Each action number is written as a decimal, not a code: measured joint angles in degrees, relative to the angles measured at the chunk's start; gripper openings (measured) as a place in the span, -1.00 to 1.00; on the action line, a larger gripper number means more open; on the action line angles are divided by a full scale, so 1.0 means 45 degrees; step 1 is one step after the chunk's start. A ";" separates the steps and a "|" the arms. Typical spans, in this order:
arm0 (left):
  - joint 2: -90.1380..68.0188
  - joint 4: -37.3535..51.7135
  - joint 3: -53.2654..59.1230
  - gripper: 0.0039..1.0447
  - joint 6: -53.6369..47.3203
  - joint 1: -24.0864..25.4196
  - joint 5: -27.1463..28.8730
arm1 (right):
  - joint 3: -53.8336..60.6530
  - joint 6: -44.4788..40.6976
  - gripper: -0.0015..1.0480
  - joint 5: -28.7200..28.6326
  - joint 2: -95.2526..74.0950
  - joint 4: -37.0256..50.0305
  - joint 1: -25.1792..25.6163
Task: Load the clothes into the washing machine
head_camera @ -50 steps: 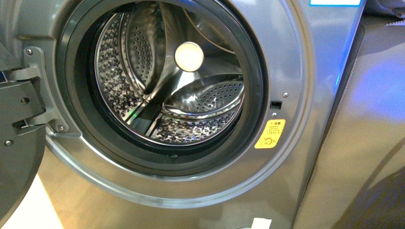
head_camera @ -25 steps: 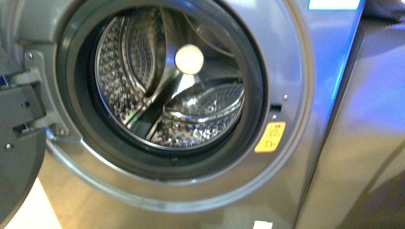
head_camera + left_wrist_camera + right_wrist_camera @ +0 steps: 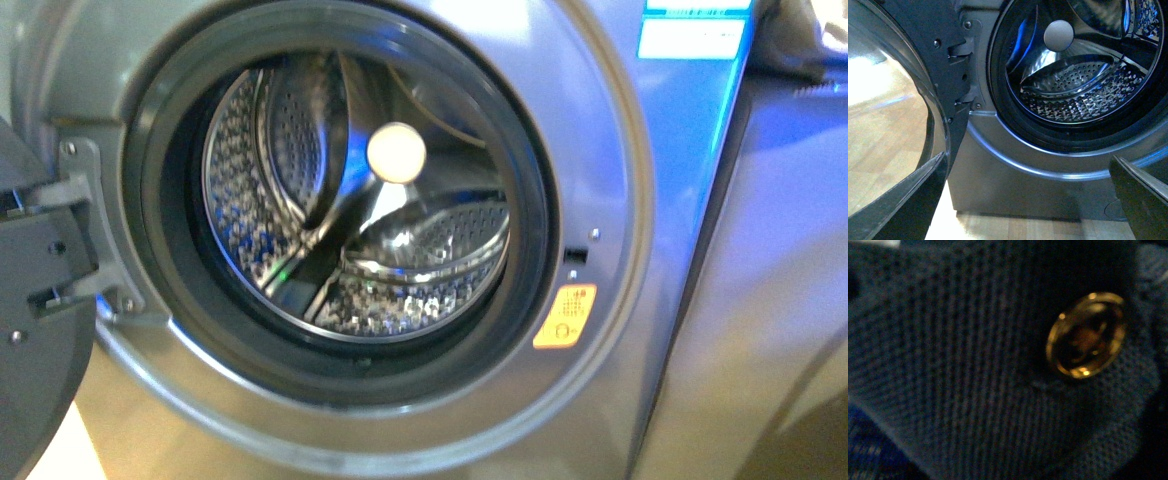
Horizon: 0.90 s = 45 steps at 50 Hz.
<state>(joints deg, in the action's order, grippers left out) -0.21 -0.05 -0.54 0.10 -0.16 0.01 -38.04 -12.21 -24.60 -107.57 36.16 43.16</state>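
- The door [image 3: 35, 330] of the washing machine [image 3: 600, 130] is hanging open, swung out to the left of the porthole that your left tool is facing.
- The grey hinge [image 3: 85, 230] is joining that door to the machine's front, just beside the dark gasket [image 3: 160, 250].
- Your left tool [image 3: 1027, 157] is standing wide open and gripping nothing. Its dark fingers [image 3: 908, 205] are showing only at the two edges of the left wrist view, with the machine's silver front between them.
- The perforated drum [image 3: 240, 210] is lying ahead of the left tool, beyond its fingertips, and you are looking straight into it. No fabric is showing inside.
- A pale round cap [image 3: 396, 152] is sitting at the middle of the drum's back wall.
- A yellow sticker [image 3: 565, 316] is sitting on the machine's front, just right of the gasket.
- A blue-white label [image 3: 695, 35] is sitting high on the machine's right edge.
- A plain beige-grey panel [image 3: 760, 300] is standing directly to the right of the machine.
- The clothes [image 3: 948, 365] are filling the right wrist view, pressed close to that camera, with one gold snap button [image 3: 1087, 335] showing on the navy weave.
- Your right tool's fingers are hidden by the fabric, so you cannot tell how far it is open or whether it is gripping the clothes.
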 joint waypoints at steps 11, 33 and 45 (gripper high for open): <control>0.0000 0.0000 0.0000 0.88 0.0000 0.0000 0.0000 | -0.0053 0.0529 -0.51 -0.1030 0.4143 -0.1491 -0.0078; 0.0000 0.0000 0.0000 0.88 0.0000 0.0000 0.0000 | -0.4998 0.1909 -0.51 -0.1554 0.8238 -0.4274 -0.1622; 0.0000 0.0000 0.0000 0.88 0.0000 0.0000 0.0000 | -0.8694 0.1953 -0.52 -0.0495 0.8471 -0.5498 -0.4143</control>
<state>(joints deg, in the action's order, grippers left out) -0.21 -0.05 -0.54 0.10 -0.16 0.01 -77.17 -3.42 -26.83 -69.45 11.42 24.51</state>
